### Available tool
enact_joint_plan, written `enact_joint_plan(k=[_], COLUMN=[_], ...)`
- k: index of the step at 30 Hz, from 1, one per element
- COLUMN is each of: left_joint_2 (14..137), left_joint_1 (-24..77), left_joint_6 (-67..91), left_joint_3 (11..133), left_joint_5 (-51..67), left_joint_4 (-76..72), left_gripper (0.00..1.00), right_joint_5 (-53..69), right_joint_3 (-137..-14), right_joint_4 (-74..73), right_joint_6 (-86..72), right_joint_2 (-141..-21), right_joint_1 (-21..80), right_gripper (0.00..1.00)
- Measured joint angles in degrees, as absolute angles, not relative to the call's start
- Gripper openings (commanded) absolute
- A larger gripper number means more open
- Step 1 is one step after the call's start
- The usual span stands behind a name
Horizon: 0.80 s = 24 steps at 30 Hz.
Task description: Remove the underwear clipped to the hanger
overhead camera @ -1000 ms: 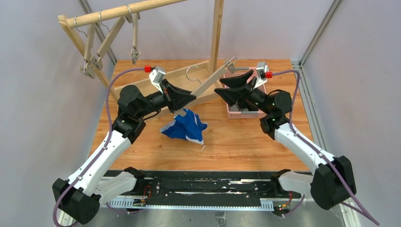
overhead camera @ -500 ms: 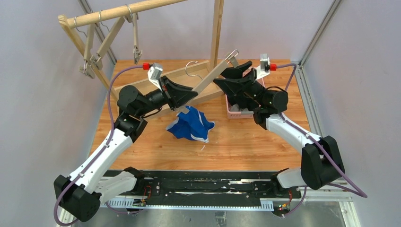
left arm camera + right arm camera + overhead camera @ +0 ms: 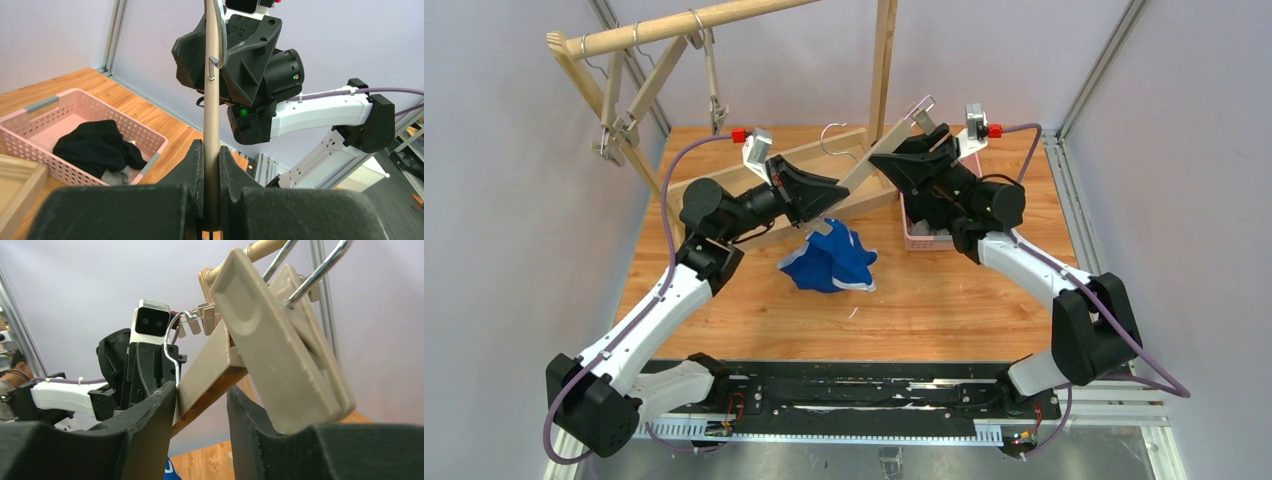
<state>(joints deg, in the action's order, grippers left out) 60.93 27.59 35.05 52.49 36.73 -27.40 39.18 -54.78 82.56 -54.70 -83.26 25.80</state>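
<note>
Clamping hanger (image 3: 869, 170) in left gripper (image 3: 211, 150) | right gripper (image 3: 200, 395) parted astride its bar | black pair (image 3: 92, 147) in basket (image 3: 30, 107), done | blue pair (image 3: 829, 262) left to free, clipped at hanger's low end.

Top external camera sat high behind both arm bases, looking down over the whole orange-brown wooden table (image 3: 944, 300). Left wrist camera looked along the left fingers (image 3: 192, 170), close on the pale wooden hanger bar (image 3: 212, 115) between them. Right wrist camera looked up past the right fingers (image 3: 145, 435); same bar, shared by all three views.
</note>
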Motion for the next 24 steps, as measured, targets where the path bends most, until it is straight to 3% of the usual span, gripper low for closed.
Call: enact_joint_plan(k=[3, 6, 14, 17, 20, 24], left_joint_2=[61.43, 61.95, 62.65, 62.76, 62.74, 62.41], left_joint_1=[27.59, 27.62, 27.59, 27.59, 27.62, 28.23], left_joint_6=[35.20, 35.44, 35.22, 35.22, 35.27, 35.51], left_joint_3=[52.49, 52.49, 52.49, 52.49, 52.34, 50.74], left_joint_5=[36.34, 35.51, 35.62, 35.75, 35.44, 35.05], left_joint_4=[-28.25, -28.99, -32.42, -32.73, -32.93, -32.64], left_gripper=[0.00, 0.00, 0.02, 0.18, 0.44, 0.61], right_joint_5=[39.38, 39.44, 39.66, 39.66, 40.38, 42.28], right_joint_3=[-55.94, -56.84, -58.63, -58.63, -58.63, -58.63], right_joint_4=[82.70, 82.78, 82.87, 83.09, 83.83, 83.68], right_joint_6=[-55.35, -56.69, -60.07, -60.07, -59.92, -58.13], right_joint_2=[-84.40, -85.03, -85.21, -85.21, -85.19, -85.17], right_joint_1=[26.20, 26.39, 26.57, 26.57, 26.59, 27.46], right_gripper=[0.27, 0.02, 0.01, 0.01, 0.01, 0.01])
